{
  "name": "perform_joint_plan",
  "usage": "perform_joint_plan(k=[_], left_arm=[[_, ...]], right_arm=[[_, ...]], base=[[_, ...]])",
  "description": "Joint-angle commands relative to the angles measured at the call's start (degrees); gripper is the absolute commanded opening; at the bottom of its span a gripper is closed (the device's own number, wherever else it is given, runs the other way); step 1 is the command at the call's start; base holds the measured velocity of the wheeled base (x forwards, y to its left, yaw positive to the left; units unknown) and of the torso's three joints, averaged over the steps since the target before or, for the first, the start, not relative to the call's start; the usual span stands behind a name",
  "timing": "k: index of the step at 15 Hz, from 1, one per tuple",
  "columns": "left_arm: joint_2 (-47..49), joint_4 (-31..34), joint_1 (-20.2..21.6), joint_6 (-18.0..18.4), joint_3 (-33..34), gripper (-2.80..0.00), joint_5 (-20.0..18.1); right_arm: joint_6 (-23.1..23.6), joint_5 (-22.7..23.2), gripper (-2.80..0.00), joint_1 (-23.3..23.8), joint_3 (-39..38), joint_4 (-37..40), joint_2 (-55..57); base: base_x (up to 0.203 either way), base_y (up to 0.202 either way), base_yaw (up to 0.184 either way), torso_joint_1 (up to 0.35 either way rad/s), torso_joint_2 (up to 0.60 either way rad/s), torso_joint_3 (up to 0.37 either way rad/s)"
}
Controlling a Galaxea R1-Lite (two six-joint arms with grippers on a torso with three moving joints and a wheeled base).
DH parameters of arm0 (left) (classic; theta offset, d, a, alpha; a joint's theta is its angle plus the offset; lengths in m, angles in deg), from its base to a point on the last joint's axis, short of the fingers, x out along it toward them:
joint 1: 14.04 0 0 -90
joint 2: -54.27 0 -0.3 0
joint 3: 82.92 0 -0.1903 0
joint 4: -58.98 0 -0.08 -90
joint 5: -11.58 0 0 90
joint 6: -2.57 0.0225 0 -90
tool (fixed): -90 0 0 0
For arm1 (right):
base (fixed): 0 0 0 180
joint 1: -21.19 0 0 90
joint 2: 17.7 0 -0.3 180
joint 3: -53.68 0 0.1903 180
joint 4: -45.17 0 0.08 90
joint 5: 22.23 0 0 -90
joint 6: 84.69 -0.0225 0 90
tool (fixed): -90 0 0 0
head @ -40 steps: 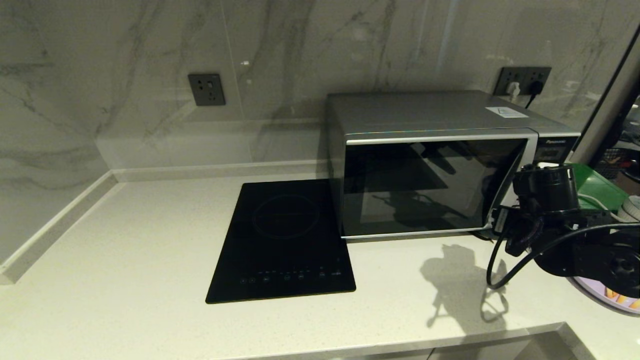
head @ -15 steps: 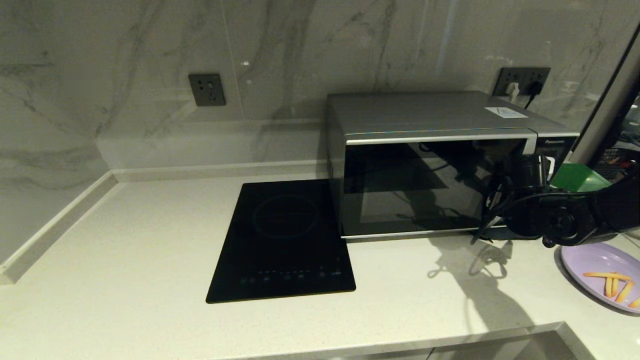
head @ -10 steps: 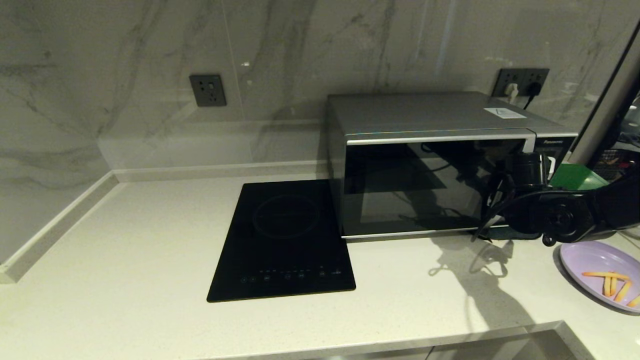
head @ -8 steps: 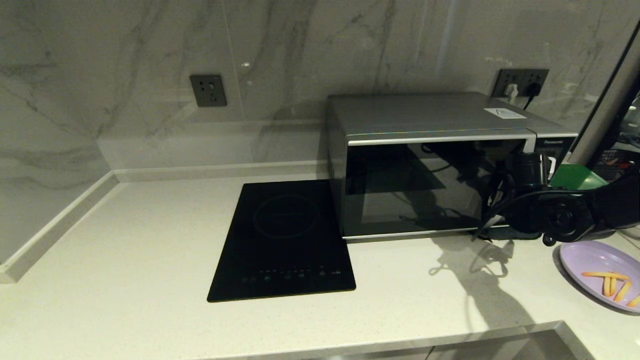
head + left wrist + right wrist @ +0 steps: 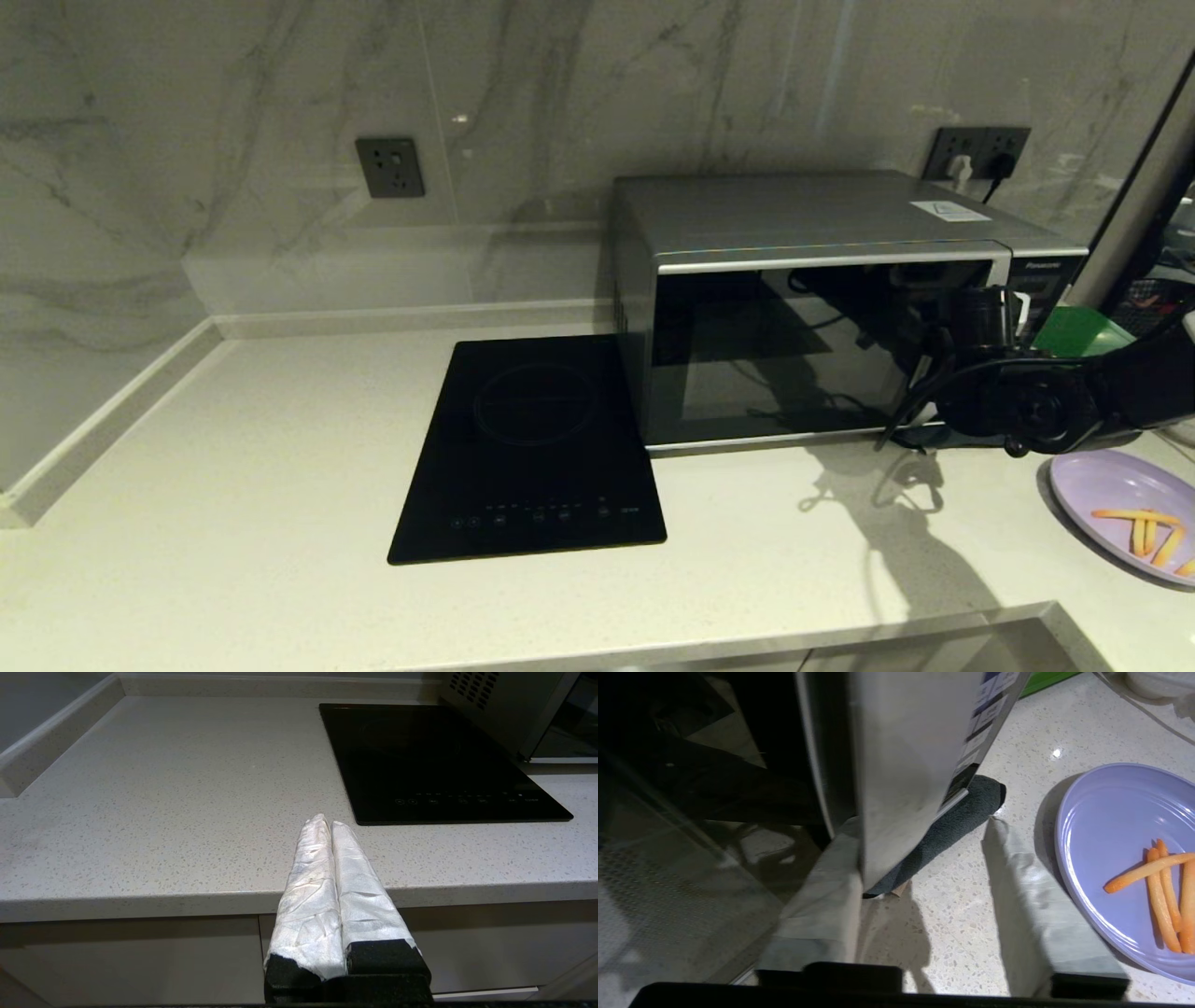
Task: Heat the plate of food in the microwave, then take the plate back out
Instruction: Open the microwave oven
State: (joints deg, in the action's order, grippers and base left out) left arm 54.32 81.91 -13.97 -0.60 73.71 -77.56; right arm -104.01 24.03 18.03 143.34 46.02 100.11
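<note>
The silver-grey microwave point(image 5: 803, 308) stands at the back right of the counter, its dark glass door point(image 5: 691, 812) still shut. My right gripper point(image 5: 920, 823) is open at that side. One finger point(image 5: 822, 891) is tucked behind the silver handle strip point(image 5: 901, 774), and the other finger point(image 5: 1031, 896) stands out in front over the counter. The lavender plate point(image 5: 1111, 499) with a few orange sticks point(image 5: 1157, 882) lies on the counter just right of the gripper. My left gripper point(image 5: 327, 823) is shut and empty, parked off the counter's front edge.
A flat black induction cooktop point(image 5: 532, 448) lies left of the microwave. A dark grey cloth point(image 5: 957, 821) sits under the microwave's front corner. A green tray point(image 5: 1074, 331) and a white bowl point(image 5: 1153, 681) are behind the plate. The counter's front edge point(image 5: 840, 635) is near.
The right arm has come down a little and shifted at the microwave's handle side. In the last half second the microwave has come slightly forward.
</note>
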Motion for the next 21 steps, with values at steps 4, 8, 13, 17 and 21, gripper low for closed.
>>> perform_joint_plan(k=[4,8,13,17,21], left_arm=[[0.0,0.0,0.0,-0.1,0.0,-2.80,0.1],[0.0,0.0,0.0,-0.1,0.0,-2.80,0.1],[0.0,0.0,0.0,-0.1,0.0,-2.80,0.1],[0.0,0.0,0.0,-0.1,0.0,-2.80,0.0],[0.0,0.0,0.0,-0.1,0.0,-2.80,0.1]], right_arm=[[-0.2,-0.5,-2.80,-0.6,-0.6,0.4,0.0],[-0.2,-0.6,-2.80,-1.6,-1.0,0.4,-0.3],[-0.3,-0.8,-2.80,-2.4,-2.8,0.3,-1.1],[-0.2,-1.9,-2.80,-2.9,-5.9,-2.6,-1.8],[-0.2,-2.0,-2.80,-4.1,-9.9,-4.2,-3.5]], base=[[0.000,0.000,0.000,0.000,0.00,0.000],[0.000,0.000,0.000,0.000,0.00,0.000],[0.000,0.000,0.000,0.000,0.00,0.000],[0.000,0.000,0.000,0.000,0.00,0.000],[0.000,0.000,0.000,0.000,0.00,0.000]])
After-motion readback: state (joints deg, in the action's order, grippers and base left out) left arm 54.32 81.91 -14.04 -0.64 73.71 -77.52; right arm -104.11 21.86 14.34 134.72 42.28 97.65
